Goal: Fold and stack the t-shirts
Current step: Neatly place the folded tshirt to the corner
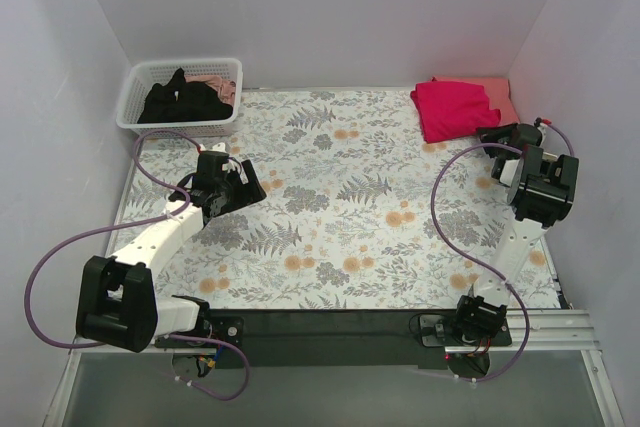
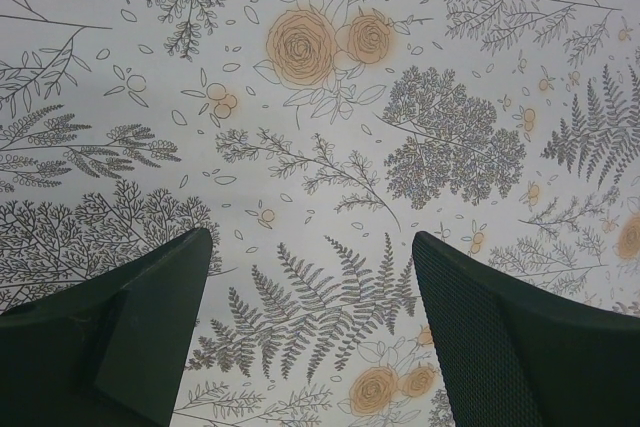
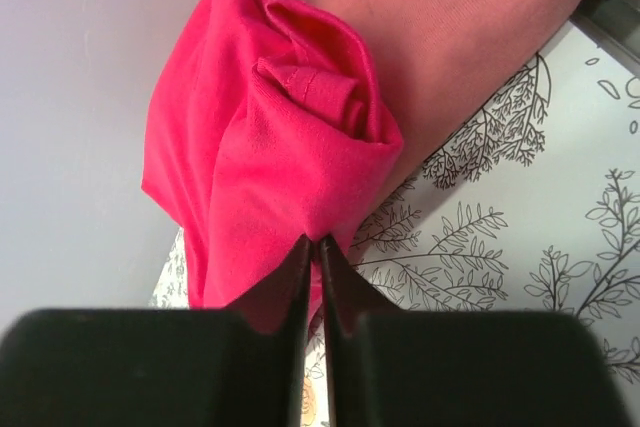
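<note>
My left jaws spread above floral cloth (image 2: 330, 177), tabletop's left. My right jaws pressed together, tips touching crimson shirt (image 3: 260, 157), far right, atop salmon shirt (image 1: 498, 95); fabric caught? Cannot tell. Black shirt (image 1: 182, 102) in basket (image 1: 176, 126), far left.

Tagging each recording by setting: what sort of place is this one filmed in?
Most likely a lab booth, not a home: plain white walls box in the floral cloth, a metal mounting rail runs along its near edge, and a white basket sits in the far corner.
</note>
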Motion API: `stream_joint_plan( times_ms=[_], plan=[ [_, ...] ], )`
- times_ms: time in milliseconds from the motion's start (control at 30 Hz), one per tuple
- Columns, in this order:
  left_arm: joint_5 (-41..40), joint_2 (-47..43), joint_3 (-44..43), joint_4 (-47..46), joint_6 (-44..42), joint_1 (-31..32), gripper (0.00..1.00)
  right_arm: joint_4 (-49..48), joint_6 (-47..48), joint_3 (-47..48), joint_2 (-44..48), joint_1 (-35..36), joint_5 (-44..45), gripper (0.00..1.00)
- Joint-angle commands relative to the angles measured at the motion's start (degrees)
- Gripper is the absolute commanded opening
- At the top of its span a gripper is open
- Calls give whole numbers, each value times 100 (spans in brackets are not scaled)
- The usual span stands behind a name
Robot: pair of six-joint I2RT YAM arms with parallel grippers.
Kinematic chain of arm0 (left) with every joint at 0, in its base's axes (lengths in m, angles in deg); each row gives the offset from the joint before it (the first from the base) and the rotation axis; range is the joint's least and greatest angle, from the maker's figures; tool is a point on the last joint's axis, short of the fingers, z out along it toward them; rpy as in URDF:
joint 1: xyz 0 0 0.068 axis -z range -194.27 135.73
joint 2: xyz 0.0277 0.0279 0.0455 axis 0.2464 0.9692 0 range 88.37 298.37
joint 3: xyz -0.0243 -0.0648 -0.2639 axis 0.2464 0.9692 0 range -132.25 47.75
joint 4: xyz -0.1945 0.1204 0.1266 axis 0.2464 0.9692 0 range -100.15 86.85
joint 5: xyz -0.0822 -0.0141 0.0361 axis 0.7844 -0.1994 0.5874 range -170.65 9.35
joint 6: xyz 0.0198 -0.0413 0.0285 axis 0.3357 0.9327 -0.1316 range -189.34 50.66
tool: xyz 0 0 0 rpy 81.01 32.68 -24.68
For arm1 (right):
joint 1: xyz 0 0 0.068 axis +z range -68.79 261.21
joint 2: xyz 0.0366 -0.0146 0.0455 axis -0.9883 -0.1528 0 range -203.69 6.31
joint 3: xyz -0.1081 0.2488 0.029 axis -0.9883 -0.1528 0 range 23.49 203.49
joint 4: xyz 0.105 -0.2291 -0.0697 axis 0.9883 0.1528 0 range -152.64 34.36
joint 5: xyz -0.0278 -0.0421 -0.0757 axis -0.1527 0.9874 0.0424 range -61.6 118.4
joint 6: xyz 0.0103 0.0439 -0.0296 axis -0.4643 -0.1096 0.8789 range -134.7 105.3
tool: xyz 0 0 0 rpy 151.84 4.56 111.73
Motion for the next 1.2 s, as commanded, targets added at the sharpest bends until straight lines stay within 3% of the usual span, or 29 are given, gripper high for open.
stream_joint_plan(
  times_ms=[0,33,500,733,933,1100,1167],
  plan=[
    [29,-130,44,-30,-60,-31,81,-315,-226,-61,-33,-139,190,5],
    [38,-147,36,-30,-68,-31,81,-341,-226,-157,10,-139,198,1],
    [73,-305,53,-39,-51,-31,80,-1123,-727,-1195,477,-139,383,1],
    [99,-332,53,-30,-51,-22,80,-975,-534,-1265,625,-130,348,39],
    [56,-533,27,-39,-42,-31,80,-465,-104,-1836,1537,-130,392,61],
    [-173,-911,27,-4,11,-31,82,597,528,-2320,2523,-61,94,70],
    [-443,-1052,18,31,37,-31,83,1493,1073,-2408,3181,-16,5,72]
  ],
)
